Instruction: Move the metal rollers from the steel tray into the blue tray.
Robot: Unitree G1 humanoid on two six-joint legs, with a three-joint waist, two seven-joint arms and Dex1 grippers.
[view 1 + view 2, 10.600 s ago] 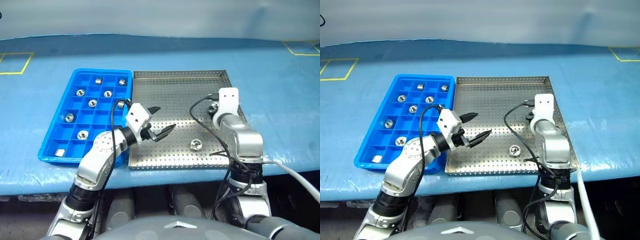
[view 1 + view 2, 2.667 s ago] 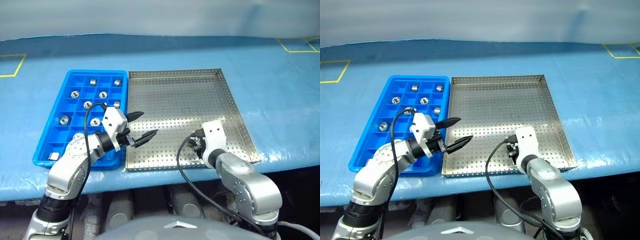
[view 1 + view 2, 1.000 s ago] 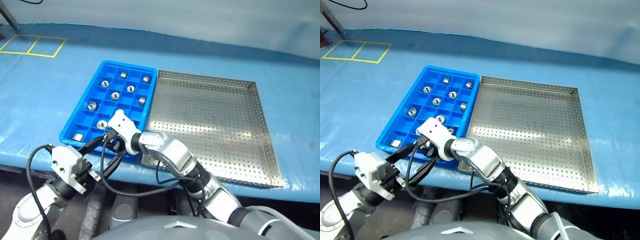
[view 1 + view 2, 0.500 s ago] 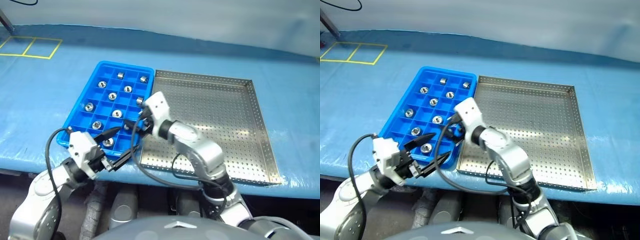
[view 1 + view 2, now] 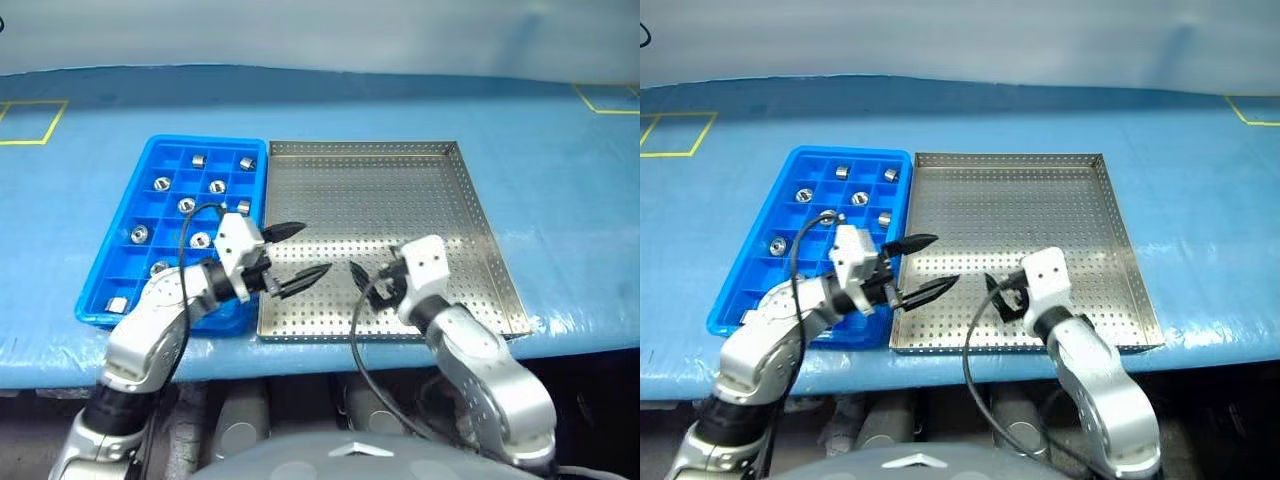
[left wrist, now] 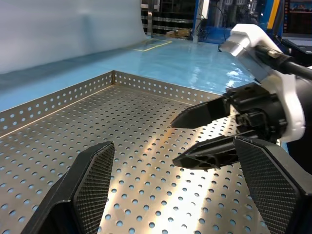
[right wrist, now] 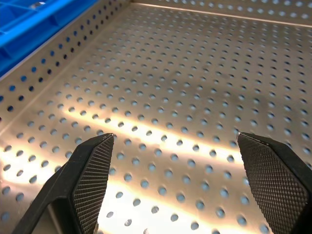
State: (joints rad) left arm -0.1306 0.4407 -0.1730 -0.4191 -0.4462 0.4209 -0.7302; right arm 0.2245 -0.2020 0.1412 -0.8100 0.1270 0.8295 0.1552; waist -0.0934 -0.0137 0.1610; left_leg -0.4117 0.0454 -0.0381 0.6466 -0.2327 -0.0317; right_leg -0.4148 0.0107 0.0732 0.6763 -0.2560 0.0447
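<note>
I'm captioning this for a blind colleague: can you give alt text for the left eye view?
Two open grippers, left and right, hover over a steel tray with no rollers in it. Beside it, a blue tray holds small metal rollers in its compartments.

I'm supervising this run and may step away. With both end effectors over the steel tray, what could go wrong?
The left end effector and right end effector, both open, point at each other low over the steel tray and could collide. The steel tray looks bare of rollers, so another reach may just scrape the metal.
</note>
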